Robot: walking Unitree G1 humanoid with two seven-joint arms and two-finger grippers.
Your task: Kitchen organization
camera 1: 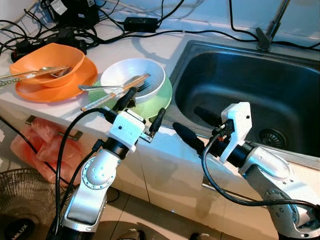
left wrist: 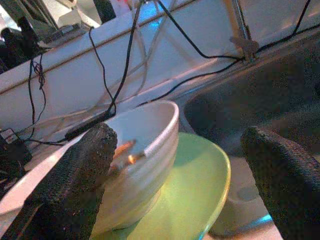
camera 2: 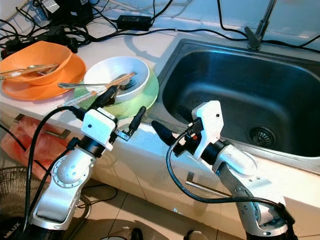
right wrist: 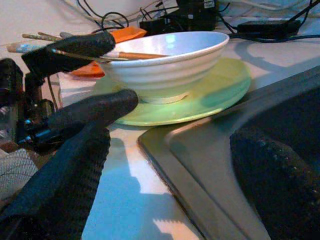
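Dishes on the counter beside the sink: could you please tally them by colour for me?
Orange: 2, orange bowl on orange plate
White: 1, white bowl
Green: 1, green plate under it
Total: 4

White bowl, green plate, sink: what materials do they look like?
White bowl: likely melamine or glazed ceramic; smooth semi-gloss, ribbed outer wall in the wrist views. Can't tell which.
Green plate: probably melamine or plastic; flat uniform pastel, soft sheen, thin rim.
Sink: stainless steel; brushed grey metal with dull reflections and a pressed rim.
The left gripper hangs open just in front of the plate.
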